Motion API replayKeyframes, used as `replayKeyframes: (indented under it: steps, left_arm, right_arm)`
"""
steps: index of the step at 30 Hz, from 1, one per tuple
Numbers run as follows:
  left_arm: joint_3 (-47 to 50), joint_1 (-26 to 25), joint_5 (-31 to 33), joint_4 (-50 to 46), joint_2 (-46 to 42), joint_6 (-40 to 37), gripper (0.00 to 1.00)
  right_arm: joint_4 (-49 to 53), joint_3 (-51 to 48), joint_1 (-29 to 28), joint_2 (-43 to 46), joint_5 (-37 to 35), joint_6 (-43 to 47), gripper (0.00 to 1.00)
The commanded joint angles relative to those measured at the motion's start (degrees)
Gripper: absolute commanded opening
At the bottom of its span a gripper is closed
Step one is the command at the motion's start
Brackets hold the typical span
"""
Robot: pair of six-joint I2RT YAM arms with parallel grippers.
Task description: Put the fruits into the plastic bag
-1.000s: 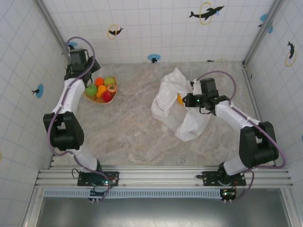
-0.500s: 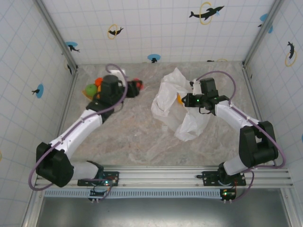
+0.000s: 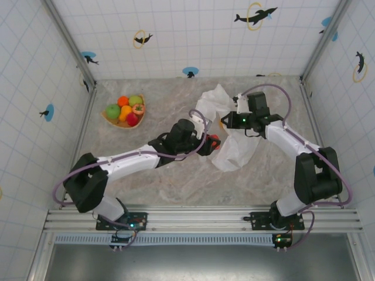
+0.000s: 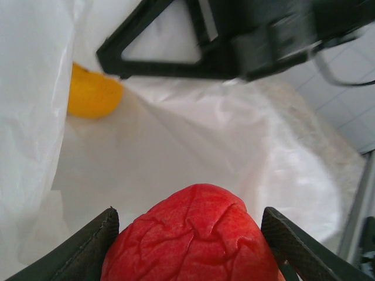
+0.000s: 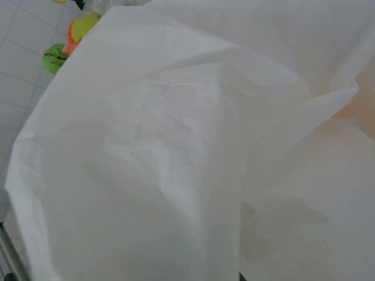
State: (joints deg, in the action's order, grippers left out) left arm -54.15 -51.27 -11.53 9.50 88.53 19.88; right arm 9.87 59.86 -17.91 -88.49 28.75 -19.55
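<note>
Plastic bag [image 3: 234,153] half hides the right gripper [image 3: 225,122], which is shut; left gripper [image 3: 211,142] clamps a red fruit [image 4: 190,231].

Beige marble-look counter [image 3: 176,182]; white gridded walls [image 3: 193,35] at 9, 12, 3 o'clock, dolphin stickers [image 3: 256,16]; aluminium rail [image 3: 199,219] at 6 o'clock.

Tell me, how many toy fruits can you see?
8: six fruits in the tray, a red one in the left claw, a yellow one inside the bag. More may hide under the plastic.
</note>
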Motion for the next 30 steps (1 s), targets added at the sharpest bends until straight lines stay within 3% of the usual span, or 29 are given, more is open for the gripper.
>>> replayKeyframes:
  steps: [1,8,15,22,30]
  left_arm:
    - [-1.3,0.3,3.0,2.2,3.0,-3.0,0.63]
    - [-4.5,0.6,3.4,5.0,11.0,-3.9,0.63]
    - [-5.0,0.2,1.8,13.2,17.0,-4.9,0.64]
    - [-4.9,0.2,3.6,23.7,21.8,2.3,0.65]
    - [-4.9,0.2,4.1,32.3,27.0,7.4,0.67]
  right_arm:
    - [1.3,2.8,0.5,-0.6,3.7,0.0,0.0]
    - [3.1,3.2,0.8,0.0,7.9,-0.6,0.0]
    - [-16.0,-5.3,0.8,3.8,12.8,-20.0,0.0]
    - [-35.4,-16.8,0.0,9.0,9.3,-38.4,0.0]
    - [-45.4,-22.8,-0.9,11.6,3.9,-49.2,0.0]
